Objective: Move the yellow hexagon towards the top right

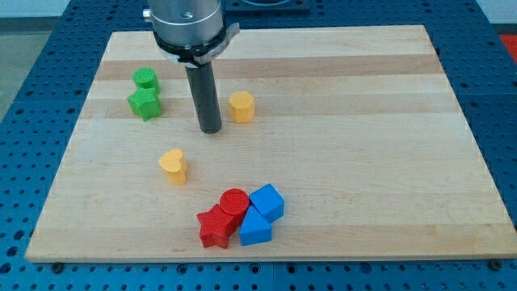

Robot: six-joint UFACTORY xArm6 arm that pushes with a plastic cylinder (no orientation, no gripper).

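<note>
The yellow hexagon point(241, 106) stands on the wooden board point(363, 162), a little left of the board's middle and toward the view's top. My tip point(210, 128) rests on the board just to the left of the hexagon and slightly below it, with a small gap between them. The rod rises from the tip to the arm's metal head at the view's top.
A yellow heart block point(174, 166) lies below and left of my tip. A green cylinder point(146, 79) and a green star point(145, 103) sit at the upper left. A red star point(215, 227), a red cylinder point(235, 202), a blue cube point(267, 202) and a blue triangular block point(254, 229) cluster near the bottom edge.
</note>
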